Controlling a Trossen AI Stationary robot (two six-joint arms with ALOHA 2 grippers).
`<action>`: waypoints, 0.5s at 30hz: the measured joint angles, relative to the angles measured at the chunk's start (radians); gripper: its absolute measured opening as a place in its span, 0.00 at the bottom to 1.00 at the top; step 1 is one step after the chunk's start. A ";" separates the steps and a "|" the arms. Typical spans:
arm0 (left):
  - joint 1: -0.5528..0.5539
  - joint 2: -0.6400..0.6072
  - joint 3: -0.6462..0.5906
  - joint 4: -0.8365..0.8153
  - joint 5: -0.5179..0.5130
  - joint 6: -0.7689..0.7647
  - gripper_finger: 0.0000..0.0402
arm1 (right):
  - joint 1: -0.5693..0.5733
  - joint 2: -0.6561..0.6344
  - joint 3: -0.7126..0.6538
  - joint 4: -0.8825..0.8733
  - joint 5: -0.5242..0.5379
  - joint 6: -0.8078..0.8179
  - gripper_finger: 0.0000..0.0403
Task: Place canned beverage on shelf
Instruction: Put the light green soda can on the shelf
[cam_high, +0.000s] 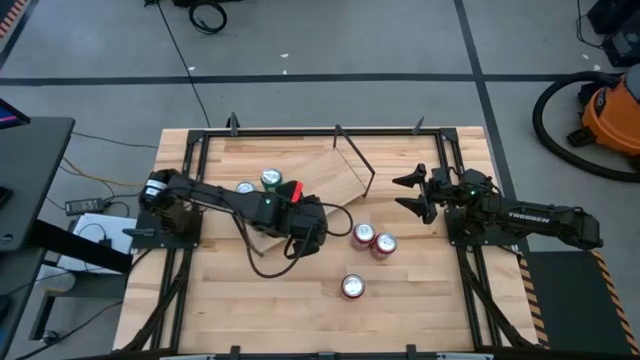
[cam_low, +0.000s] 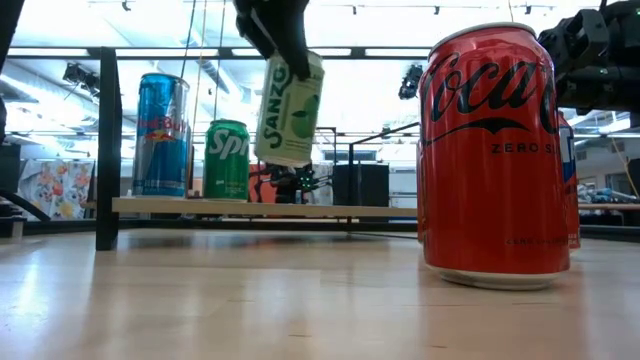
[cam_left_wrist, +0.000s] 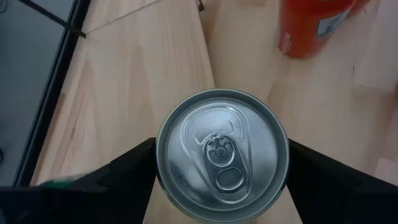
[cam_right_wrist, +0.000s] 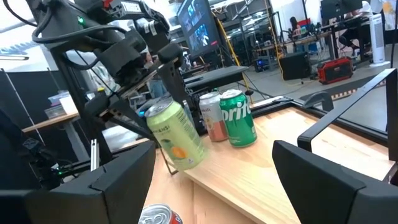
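Observation:
A pale green beverage can (cam_low: 290, 110) hangs tilted in the air, with my left gripper (cam_low: 283, 35) shut on it. Its silver top (cam_left_wrist: 222, 155) fills the left wrist view, over the long edge of the shelf (cam_left_wrist: 143, 81). The shelf (cam_low: 250, 207) is a light wood plank on black rod brackets. On it stand a blue can (cam_low: 160, 135) and a green Sprite can (cam_low: 228, 160) on their bases. In the high view my left gripper (cam_high: 305, 228) covers the held can. My right gripper (cam_high: 412, 195) waits open at the table's right side, nothing between its fingers. My left gripper pinches the pale green can between its two fingers (cam_left_wrist: 124, 177), on opposite sides of the wall just below the top rim (cam_left_wrist: 159, 163). The fingers come from above, slanting down. The can hangs below them, lifted clear, its bottom swung out from upright (cam_right_wrist: 177, 134).
A red Coca-Cola can (cam_low: 495, 150) stands close to the low camera. Two more red cans (cam_high: 363, 235) (cam_high: 384, 245) stand right of my left gripper, and the third (cam_high: 352, 287) nearer the front edge. A black frame (cam_high: 440, 150) rims the tabletop.

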 joint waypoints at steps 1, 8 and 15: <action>0.000 -0.004 0.000 -0.013 0.001 0.000 0.77 | 0.000 0.000 0.000 0.001 0.000 0.000 0.83; 0.000 -0.021 0.000 -0.029 0.002 0.003 0.77 | 0.000 0.000 0.000 0.006 -0.008 0.007 0.83; 0.016 -0.031 -0.040 -0.037 0.005 0.025 0.77 | 0.000 0.000 0.000 0.007 -0.013 0.012 0.83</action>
